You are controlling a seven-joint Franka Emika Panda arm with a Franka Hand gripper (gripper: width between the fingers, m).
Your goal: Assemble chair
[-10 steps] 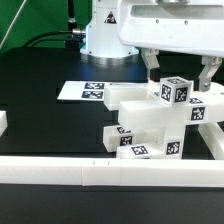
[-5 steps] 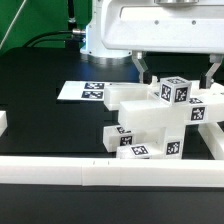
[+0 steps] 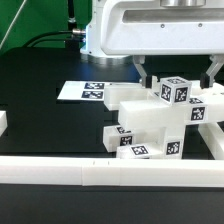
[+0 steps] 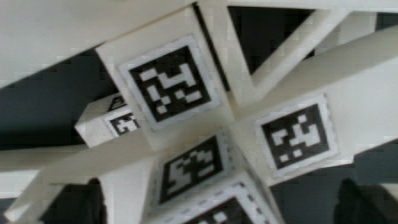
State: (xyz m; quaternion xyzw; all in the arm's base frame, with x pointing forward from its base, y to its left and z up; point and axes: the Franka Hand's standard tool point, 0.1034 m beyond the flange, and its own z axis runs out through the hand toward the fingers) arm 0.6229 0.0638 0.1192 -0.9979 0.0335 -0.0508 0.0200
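The partly built chair [image 3: 150, 125] stands on the black table at the exterior view's right. It is a cluster of chunky white blocks and posts with black-and-white tags, and a tagged block [image 3: 175, 91] sits at its top. My gripper [image 3: 178, 74] hangs just above that top block, open. One finger [image 3: 143, 70] is on each side and neither touches anything. In the wrist view the chair's tagged parts [image 4: 169, 85] fill the picture, crossed by white posts. My gripper [image 4: 217, 205] shows only its dark fingertips [image 4: 71, 200] at the edge, wide apart, with nothing held.
The marker board [image 3: 84, 91] lies flat to the left of the chair in the exterior view. A long white border rail [image 3: 100, 172] runs along the table's front, with a short end piece [image 3: 3, 122] at the left. The arm's white base [image 3: 103, 40] stands behind.
The hand has turned in place, its fingers still open. The chair parts have not moved.
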